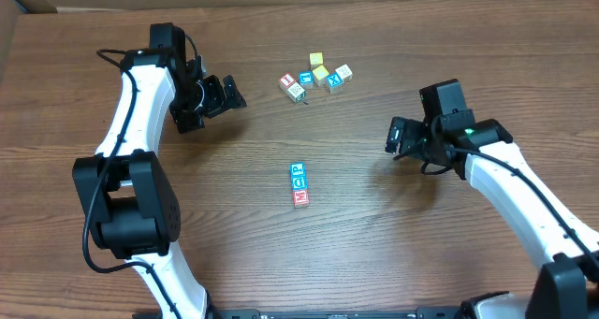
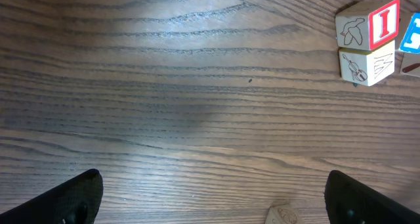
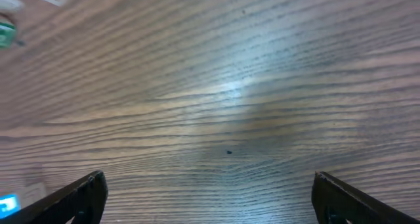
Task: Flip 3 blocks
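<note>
Three small lettered blocks lie in a short column at the table's middle: a blue-faced block (image 1: 297, 169), a second blue-faced block and a red-lettered block (image 1: 300, 197). My left gripper (image 1: 230, 94) hovers at the back left, open and empty, pointing toward the cluster of cubes. In the left wrist view the left gripper (image 2: 213, 192) frames bare wood, its fingertips (image 2: 79, 198) far apart. My right gripper (image 1: 395, 135) is open and empty to the right of the column. In the right wrist view the right gripper (image 3: 210, 192) also spans only bare table.
A cluster of several other cubes sits at the back centre: two yellow cubes (image 1: 318, 66), a blue X cube (image 1: 334, 83) and a red-lettered cube (image 1: 287, 79). The left wrist view shows a red "I" cube (image 2: 384, 23) beside a pale picture cube (image 2: 364, 66).
</note>
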Motion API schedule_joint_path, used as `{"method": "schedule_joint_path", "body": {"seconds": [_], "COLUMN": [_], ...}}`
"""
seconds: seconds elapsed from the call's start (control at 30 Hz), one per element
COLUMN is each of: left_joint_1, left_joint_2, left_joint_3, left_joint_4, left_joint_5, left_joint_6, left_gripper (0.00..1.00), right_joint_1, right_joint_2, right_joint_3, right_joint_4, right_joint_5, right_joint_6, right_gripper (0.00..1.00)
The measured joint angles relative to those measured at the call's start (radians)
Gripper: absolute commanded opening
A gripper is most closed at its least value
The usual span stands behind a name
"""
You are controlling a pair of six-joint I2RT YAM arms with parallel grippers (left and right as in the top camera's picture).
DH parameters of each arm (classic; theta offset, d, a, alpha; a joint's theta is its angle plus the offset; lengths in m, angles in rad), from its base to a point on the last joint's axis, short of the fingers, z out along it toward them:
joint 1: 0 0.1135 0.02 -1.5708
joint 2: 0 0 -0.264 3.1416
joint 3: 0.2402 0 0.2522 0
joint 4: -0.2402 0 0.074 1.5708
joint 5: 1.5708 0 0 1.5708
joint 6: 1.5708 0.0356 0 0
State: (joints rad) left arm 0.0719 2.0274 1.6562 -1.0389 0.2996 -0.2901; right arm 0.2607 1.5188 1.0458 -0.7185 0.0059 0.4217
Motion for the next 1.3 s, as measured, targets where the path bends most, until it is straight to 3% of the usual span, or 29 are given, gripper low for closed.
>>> {"method": "schedule_joint_path", "body": {"seconds": [0.53,0.87,1.3], "left_joint_1": [0.000,0.000,0.000], "left_joint_2": [0.000,0.000,0.000], "left_joint_3": [0.000,0.000,0.000], "left_joint_4": [0.000,0.003,0.003], "left_joint_5": [0.000,0.000,0.000], "left_joint_6": [0.000,0.000,0.000], "left_gripper": [1.00,1.00,1.00], "right_joint_1": [0.000,0.000,-0.015], "right_joint_2": [-0.535,-0.943,-1.290], "right_joint_3": [0.000,0.000,-0.057], "right_joint_4": [-0.003,-0.101,-0.104], "right_joint_5": [0.065,0.138,0.167], "right_joint_6": [0.000,-0.006,-0.102], "right_gripper": [1.00,1.00,1.00]}}
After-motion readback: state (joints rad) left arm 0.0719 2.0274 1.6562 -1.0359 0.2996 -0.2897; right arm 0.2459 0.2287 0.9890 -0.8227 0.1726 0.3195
